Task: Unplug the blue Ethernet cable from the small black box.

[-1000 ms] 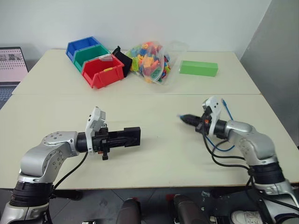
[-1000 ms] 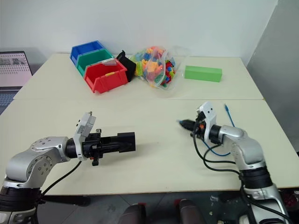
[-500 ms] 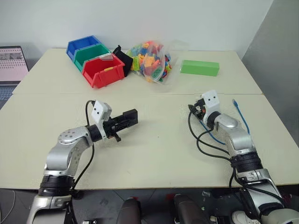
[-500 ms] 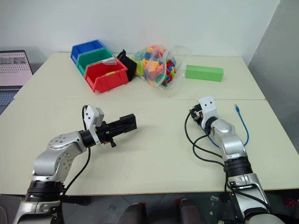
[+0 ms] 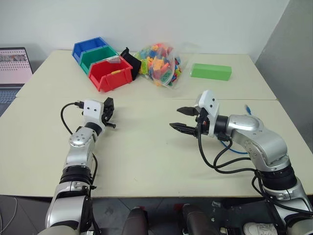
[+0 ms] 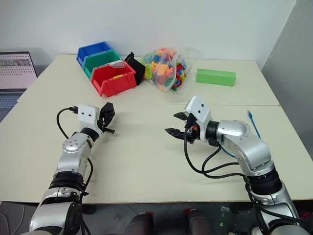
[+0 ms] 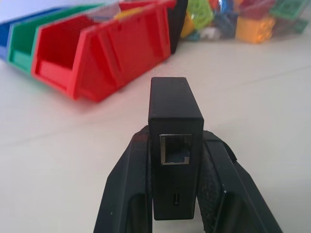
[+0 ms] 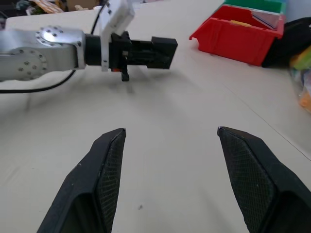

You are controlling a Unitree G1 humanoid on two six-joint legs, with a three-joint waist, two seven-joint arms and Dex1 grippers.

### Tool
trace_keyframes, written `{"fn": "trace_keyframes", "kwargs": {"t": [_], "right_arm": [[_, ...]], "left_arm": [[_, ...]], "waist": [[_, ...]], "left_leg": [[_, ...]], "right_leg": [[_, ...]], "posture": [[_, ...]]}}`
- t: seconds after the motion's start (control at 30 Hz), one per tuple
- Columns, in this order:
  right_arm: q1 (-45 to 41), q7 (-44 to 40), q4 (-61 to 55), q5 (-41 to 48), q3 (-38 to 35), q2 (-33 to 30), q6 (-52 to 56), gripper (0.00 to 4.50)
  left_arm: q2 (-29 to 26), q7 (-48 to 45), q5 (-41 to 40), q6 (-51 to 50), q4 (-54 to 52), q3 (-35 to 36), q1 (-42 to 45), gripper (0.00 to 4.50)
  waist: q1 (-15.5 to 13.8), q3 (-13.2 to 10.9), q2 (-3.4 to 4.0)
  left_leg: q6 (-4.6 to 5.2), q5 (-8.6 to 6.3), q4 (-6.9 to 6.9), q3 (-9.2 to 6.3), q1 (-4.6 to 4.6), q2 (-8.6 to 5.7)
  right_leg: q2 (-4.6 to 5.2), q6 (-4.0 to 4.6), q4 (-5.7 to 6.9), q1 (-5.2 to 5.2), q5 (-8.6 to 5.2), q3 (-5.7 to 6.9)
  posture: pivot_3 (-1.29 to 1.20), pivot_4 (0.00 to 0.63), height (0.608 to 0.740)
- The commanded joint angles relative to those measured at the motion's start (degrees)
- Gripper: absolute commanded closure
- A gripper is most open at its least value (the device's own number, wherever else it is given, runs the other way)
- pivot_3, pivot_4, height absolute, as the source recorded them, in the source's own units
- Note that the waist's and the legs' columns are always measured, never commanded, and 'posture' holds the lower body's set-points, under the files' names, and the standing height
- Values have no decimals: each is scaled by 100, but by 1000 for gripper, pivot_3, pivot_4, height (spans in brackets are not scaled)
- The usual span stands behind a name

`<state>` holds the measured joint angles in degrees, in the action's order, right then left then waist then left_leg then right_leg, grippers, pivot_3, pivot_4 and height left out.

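On the cream tabletop (image 5: pixel 146 161), my left gripper (image 7: pixel 176 194) holds the small matte-black squarish plastic box (image 7: pixel 174 133); both black fingers (image 7: pixel 127 194) press its sides, and its open square port faces back along the fingers, with nothing plugged into it. Seen from my head, that left gripper is raised above the table, pointing toward the row of open-fronted plastic bins, the red bin (image 5: pixel 109 74) nearest, the green bin (image 5: pixel 96 55) and blue bin (image 5: pixel 88 46) behind. My right gripper (image 5: pixel 183 119) hangs over the middle of the table with its two black fingers (image 8: pixel 99 174) spread wide apart and nothing between them. The thin bright-blue Ethernet cable (image 5: pixel 248 110) lies loose on the table beyond my right forearm, well apart from the box, one small plug end showing near the table's right edge. Farther back sit a clear bag of coloured toy bricks (image 5: pixel 159 63) and a green rectangular block (image 5: pixel 211 71).
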<state>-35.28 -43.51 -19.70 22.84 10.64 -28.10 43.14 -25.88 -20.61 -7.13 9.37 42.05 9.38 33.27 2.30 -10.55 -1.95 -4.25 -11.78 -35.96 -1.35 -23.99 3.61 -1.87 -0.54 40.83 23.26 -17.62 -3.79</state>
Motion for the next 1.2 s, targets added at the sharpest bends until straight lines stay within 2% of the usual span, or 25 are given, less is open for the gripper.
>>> {"fn": "trace_keyframes", "kwargs": {"t": [0.03, 0.1, 0.17, 0.2, 0.37, 0.53, 0.73, 0.9, 1.0, 1.2], "right_arm": [[-119, -22, -219, 41, 30, -22, 44, 1313], [-111, -15, -249, 48, 38, -20, 70, 1313], [-106, -11, -261, 42, 55, -21, 80, 1313], [-104, -11, -264, 36, 66, -22, 85, 1313], [-82, -16, -290, 39, 83, -29, 102, 1313], [-2, 30, -310, 27, 103, -16, 108, 1313], [442, 137, -466, 52, -33, -140, 171, 1313], [821, 16, -539, 276, -511, -480, 205, 1313], [981, -145, -557, 458, -794, -723, 179, 1313], [1238, -582, -433, 819, -1394, -1334, 198, 1313]], "left_arm": [[16, 38, -128, 212, 249, 217, 175, 3711], [28, 4, -222, 133, 336, 278, 160, 3711], [59, -144, -370, -7, 334, 358, 118, 3003], [63, -216, -410, -32, 298, 375, 79, 2937], [54, -366, -473, -140, -15, 378, -131, 1776], [-86, -503, -548, -595, -1142, 369, -800, 712], [-727, -774, -775, -1885, -3247, 578, -2103, 712], [-1900, -1729, -1016, -3057, -4664, 635, -3027, 712], [-2302, -2178, -1406, -3329, -4943, 1001, -3198, 712], [-2907, -2722, -1818, -3698, -4883, 1519, -2876, 712]], "waist": [[-5, 0, 0], [-3, 0, 0], [6, 0, 0], [8, 0, 0], [4, 0, 0], [12, 0, 0], [61, 0, 0], [60, -1, -1], [44, -3, 2], [53, -6, 1]], "left_leg": [[0, 0, 0, 0, 0, 0], [0, 0, 0, 0, 0, 0], [0, 0, 0, 1, 2, 0], [0, 0, 0, 1, 3, 1], [-1, 0, 0, 1, 1, 0], [-1, 0, 1, 0, 2, 3], [-1, 0, 4, -4, 3, 8], [-1, 1, 4, -10, 6, 8], [-1, 0, 4, -6, 7, 3], [0, 0, 7, -5, 8, 7]], "right_leg": [[0, 0, 0, 0, 0, 0], [0, 0, 1, 0, 0, 0], [0, -1, 2, 0, 0, 0], [-1, -1, 2, 0, 0, 0], [-1, 0, 2, 0, 1, 0], [-1, 1, 3, 0, 1, 0], [0, 0, 3, 0, 0, -12], [1, -20, 2, -3, -12, -16], [7, -20, 1, -4, -13, -15], [2, -15, -3, -1, -18, -15]], "posture": [[0, 150, 740], [0, 150, 740], [0, 150, 740], [0, 150, 740], [0, 150, 740], [0, 150, 740], [0, 150, 740], [0, 150, 740], [0, 150, 740], [0, 150, 740]]}}
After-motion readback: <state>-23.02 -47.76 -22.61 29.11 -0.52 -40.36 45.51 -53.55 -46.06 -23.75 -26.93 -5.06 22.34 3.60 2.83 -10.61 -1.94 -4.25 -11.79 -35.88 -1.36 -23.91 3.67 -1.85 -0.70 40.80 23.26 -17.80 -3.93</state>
